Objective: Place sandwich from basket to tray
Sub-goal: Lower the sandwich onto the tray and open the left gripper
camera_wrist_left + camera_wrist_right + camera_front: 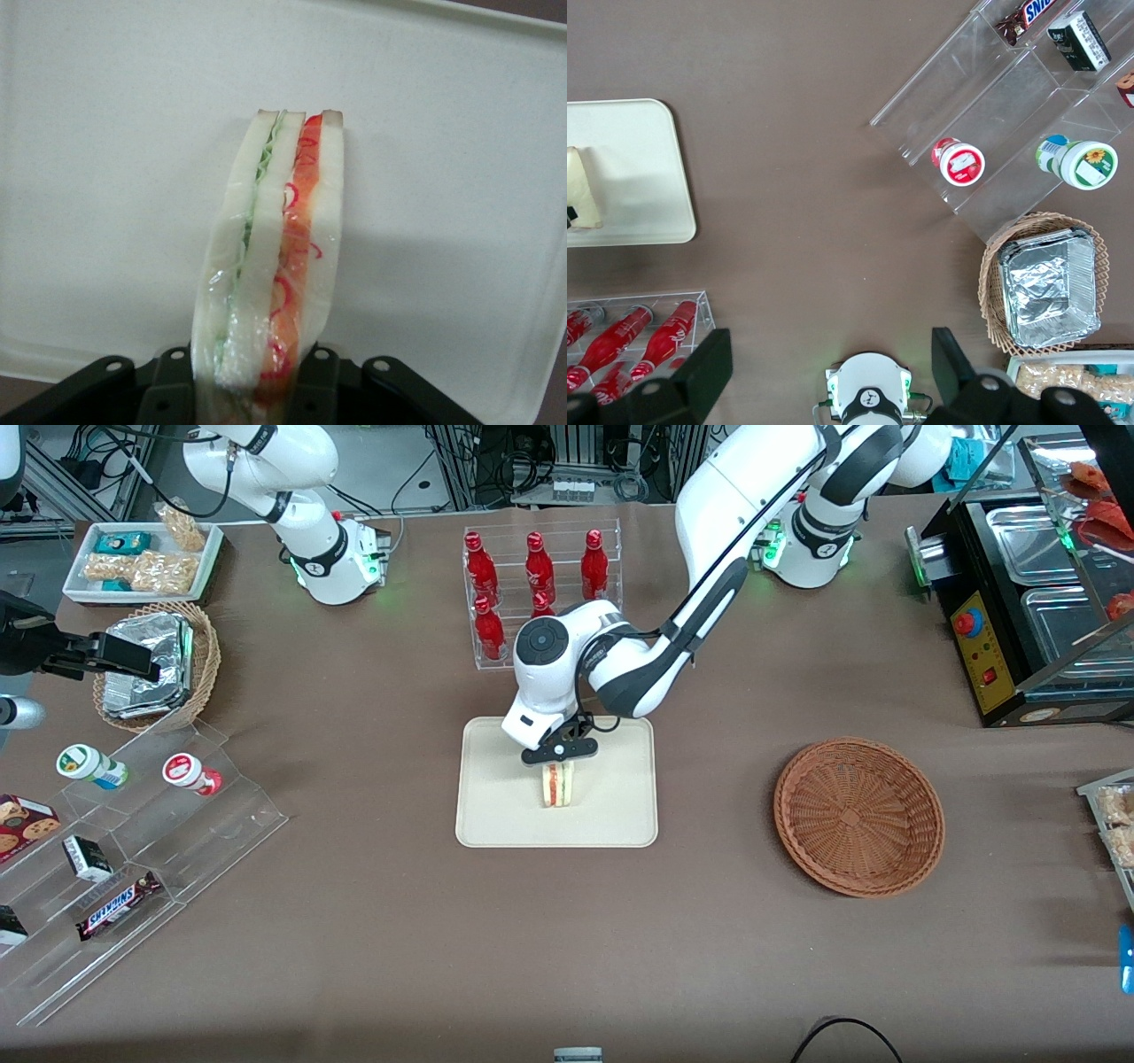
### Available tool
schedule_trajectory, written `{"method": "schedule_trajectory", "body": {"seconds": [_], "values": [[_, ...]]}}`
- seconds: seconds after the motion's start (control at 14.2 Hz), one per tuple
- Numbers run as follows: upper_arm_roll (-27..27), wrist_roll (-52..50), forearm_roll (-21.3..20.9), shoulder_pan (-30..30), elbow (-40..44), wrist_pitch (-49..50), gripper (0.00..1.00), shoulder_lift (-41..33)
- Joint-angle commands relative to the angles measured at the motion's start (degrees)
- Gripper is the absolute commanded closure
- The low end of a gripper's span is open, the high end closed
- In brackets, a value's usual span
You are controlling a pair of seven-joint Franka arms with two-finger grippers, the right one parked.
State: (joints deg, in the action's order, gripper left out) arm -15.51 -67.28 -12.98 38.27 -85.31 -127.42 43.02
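Nearest the front camera, the basket [858, 816] sits empty toward the working arm's end of the worktop. On the tray [496, 815], mid-worktop, the sandwich [557, 783] stands upright, gripper [558, 760] jaws clamped on it.

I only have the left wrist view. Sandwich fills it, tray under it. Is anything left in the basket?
Observer: No. The basket looks empty in the front view.
Operator: Where on the tray is it?
Observer: Near the middle of the tray, the sandwich standing on edge.
Operator: Gripper let go?
Observer: No, the gripper is shut on the sandwich's top.
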Motion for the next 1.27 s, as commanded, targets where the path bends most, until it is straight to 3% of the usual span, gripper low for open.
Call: {"method": "schedule_trajectory", "body": {"seconds": [0.0, 0.42, 0.63, 0.77, 1.2], "values": [[0.8, -1.5, -1.3, 1.0, 3.8, 1.6, 0.00, 2.2], [1.2, -1.6, -1.2, 0.4, 4.0, 1.9, 0.00, 0.8], [3.2, -0.6, -0.7, 0.0, 3.9, 9.0, 0.00, -3.7], [2.4, 0.7, -0.5, -4.7, 3.2, 11.7, 0.00, -7.8], [2.3, 19.6, 10.8, -16.1, 3.2, 32.5, 0.00, -20.8]]}}
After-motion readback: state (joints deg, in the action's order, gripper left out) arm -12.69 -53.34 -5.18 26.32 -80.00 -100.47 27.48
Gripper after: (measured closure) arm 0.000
